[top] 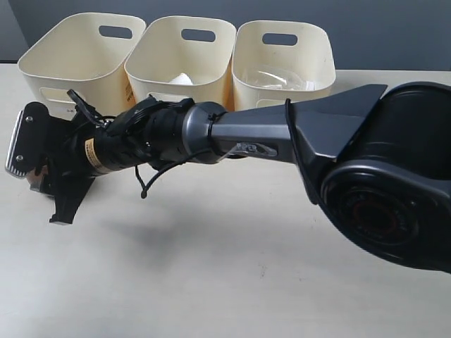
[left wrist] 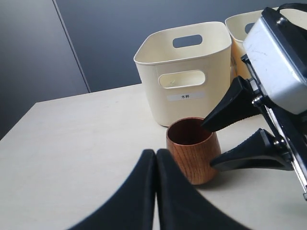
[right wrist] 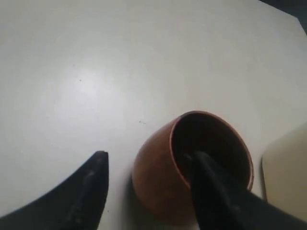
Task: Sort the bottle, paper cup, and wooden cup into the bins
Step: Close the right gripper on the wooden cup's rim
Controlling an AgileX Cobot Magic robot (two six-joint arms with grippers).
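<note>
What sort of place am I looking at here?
Likely a robotics lab test bench: a pale table, three cream bins before a grey wall, and a robot arm at a wooden cup.

A small white label (left wrist: 185, 96) sits on the front of the cream bin (left wrist: 158, 72) in the left wrist view, just under its oval handle cut-out. It carries two dark Chinese characters that appear to read 木杯, though they are small and slightly soft. In the exterior view, the left-hand bin (top: 42, 63) shows part of a front label (top: 69, 108) with a line of tiny print, too small to read and partly hidden by the robot arm (top: 246, 137). A yellow sticker (top: 90, 152) on that dark arm has dark marks, also too small to make out. No other writing, brand or number can be read.
</note>
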